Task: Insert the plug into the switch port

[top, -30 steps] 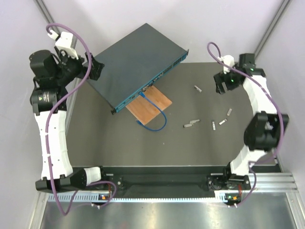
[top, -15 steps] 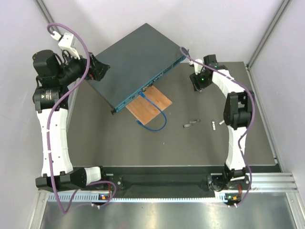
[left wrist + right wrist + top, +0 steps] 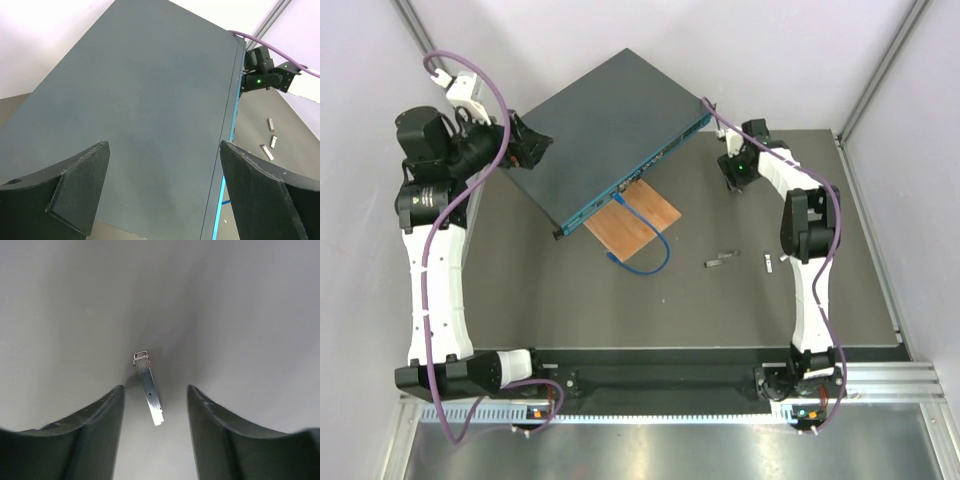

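Note:
The switch [image 3: 610, 125] is a flat dark teal box lying at an angle at the back of the table, with its port face [image 3: 638, 175] turned towards the front right. My left gripper [image 3: 527, 150] is open at the switch's left corner, and in the left wrist view the fingers [image 3: 75, 190] straddle its top [image 3: 150, 100]. My right gripper [image 3: 736, 176] is open and low over the mat by the switch's right corner. In the right wrist view a small silver plug [image 3: 148, 387] lies on the mat between the open fingers [image 3: 95, 430], untouched.
A thin wooden board [image 3: 638, 222] lies in front of the port face. A blue cable [image 3: 648, 250] runs from a port and loops over it. Several more silver plugs [image 3: 720, 262] [image 3: 769, 263] lie on the dark mat [image 3: 620, 310] to the right.
My right arm has swung left from the far right side to the switch's right corner and come down over a plug. My left gripper has shifted slightly towards the switch.

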